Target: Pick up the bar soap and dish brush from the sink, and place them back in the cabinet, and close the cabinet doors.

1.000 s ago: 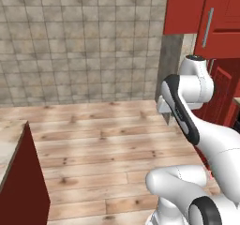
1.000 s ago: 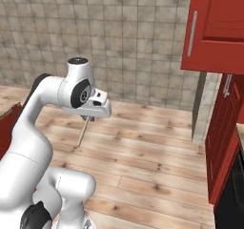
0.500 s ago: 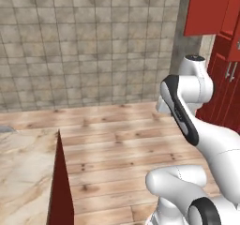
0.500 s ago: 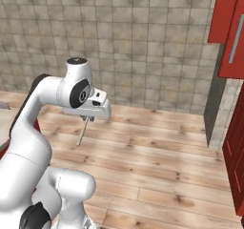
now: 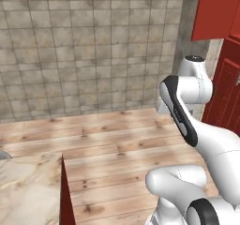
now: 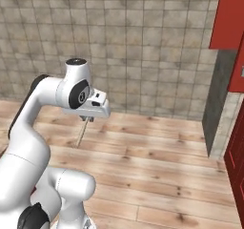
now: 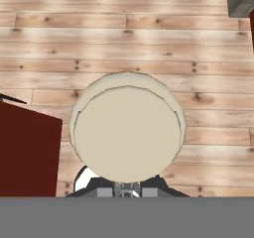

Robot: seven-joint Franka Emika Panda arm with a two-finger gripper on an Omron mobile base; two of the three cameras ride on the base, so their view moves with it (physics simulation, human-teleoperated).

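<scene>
Carrying the brush [image 6: 82,134] is what your tool [image 6: 86,119] is doing here: the jaws are pinched narrow on its top end, and the thin handle hangs down from them, slanting a little toward the arm's side. In the hand view the brush [image 7: 127,133] appears end-on as a pale round disc over the plank floor [image 7: 198,53]. That suggests it dangles almost straight along the tool, hanging freely instead of being braced.

You have the arm folded in close, with the tool high above the floor. This looks like a travel pose: the load stays tucked near the base so it should not swing into anything.

The cabinet [image 6: 229,14] sits at the far right, red against the tiled wall [image 6: 143,46], well apart from the tool. A red door [image 6: 237,156] stands below it at the frame's edge. The desk [image 5: 23,191] with its red side panel lies low on the other side.

Judging by this, you are between pick-up and put-down. The brush still has to reach a shelf, and the doors remain to be shut afterward.
</scene>
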